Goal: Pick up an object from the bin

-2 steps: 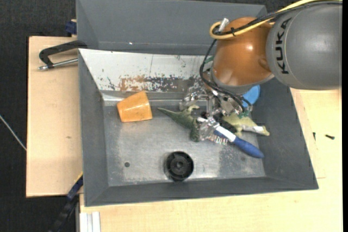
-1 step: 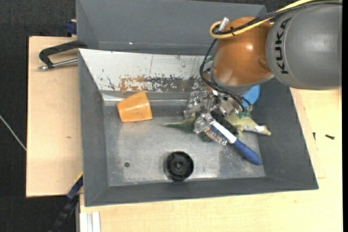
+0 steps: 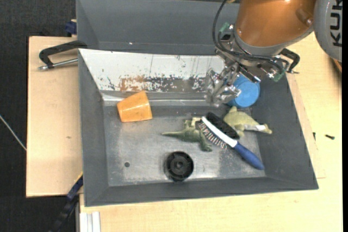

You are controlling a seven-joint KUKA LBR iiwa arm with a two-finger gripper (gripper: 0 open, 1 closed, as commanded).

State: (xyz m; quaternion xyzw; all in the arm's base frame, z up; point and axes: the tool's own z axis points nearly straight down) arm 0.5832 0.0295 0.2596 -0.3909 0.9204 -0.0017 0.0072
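Claw [image 3: 222, 88]: low at the bin's [image 3: 92, 144] 1 o'clock, near the back wall; open or clenched, I cannot tell (metalwork too tangled).
Blue disc [image 3: 248, 95]: just beside the claw, at its 3 o'clock.
Brush [image 3: 223, 136]: at the claw's 6 o'clock, across a green dinosaur [image 3: 189, 131].
Pale toy [image 3: 243, 120]: beside the brush.
Orange block [image 3: 135, 107]: bin's 10 o'clock.
Black puck [image 3: 179, 165]: bin's 6 o'clock.

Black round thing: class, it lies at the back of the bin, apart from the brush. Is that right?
Not quite. The black round thing lies at the front of the bin, not the back. The camera view shows it there, apart from the brush.
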